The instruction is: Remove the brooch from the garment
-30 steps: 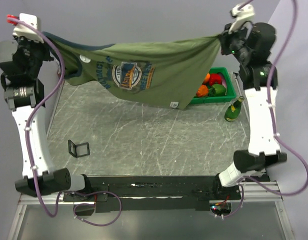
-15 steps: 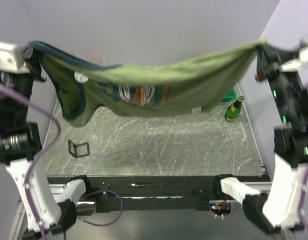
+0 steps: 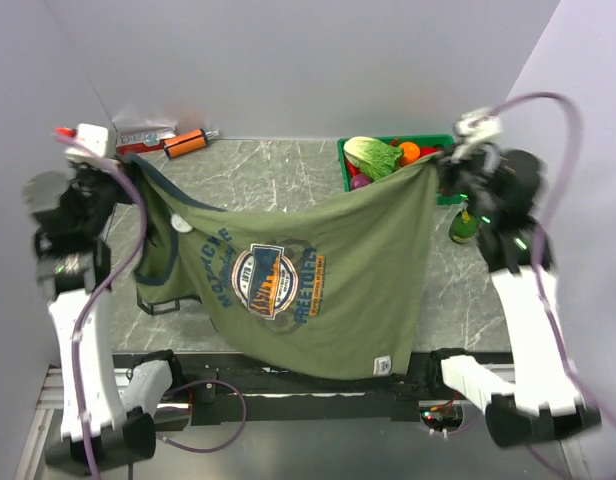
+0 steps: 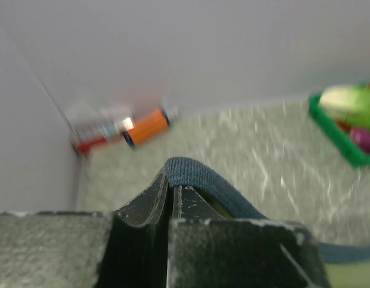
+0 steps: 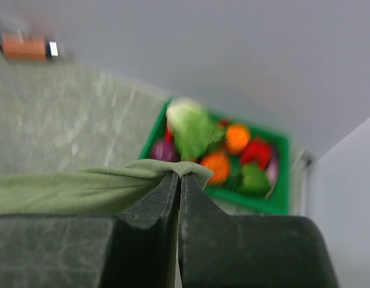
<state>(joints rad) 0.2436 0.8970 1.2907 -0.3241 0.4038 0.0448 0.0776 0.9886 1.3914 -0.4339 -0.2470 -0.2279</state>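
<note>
The olive-green garment (image 3: pixel 358 270) hangs stretched in the air between both arms, its round chest print (image 3: pixel 273 278) facing the camera and its white hem label (image 3: pixel 382 364) at the bottom. The brooch (image 3: pixel 180 224), a tiny whitish disc, sits near the navy collar at the upper left. My left gripper (image 3: pixel 126 163) is shut on the navy collar trim (image 4: pixel 194 174). My right gripper (image 3: pixel 440 165) is shut on a green corner of the garment (image 5: pixel 143 177).
A green bin (image 3: pixel 346 166) with vegetables stands at the back right. A green bottle (image 3: pixel 463 224) stands by my right arm. An orange tube (image 3: pixel 184 143) and a red-white item (image 3: pixel 143 133) lie at the back left wall. A small black frame (image 3: pixel 158 303) sits partly behind the shirt.
Both arms have swung the shirt from a high, flat, stretched pose down and toward the camera. It now hangs with its front showing, and the hem reaches the table's near edge.
</note>
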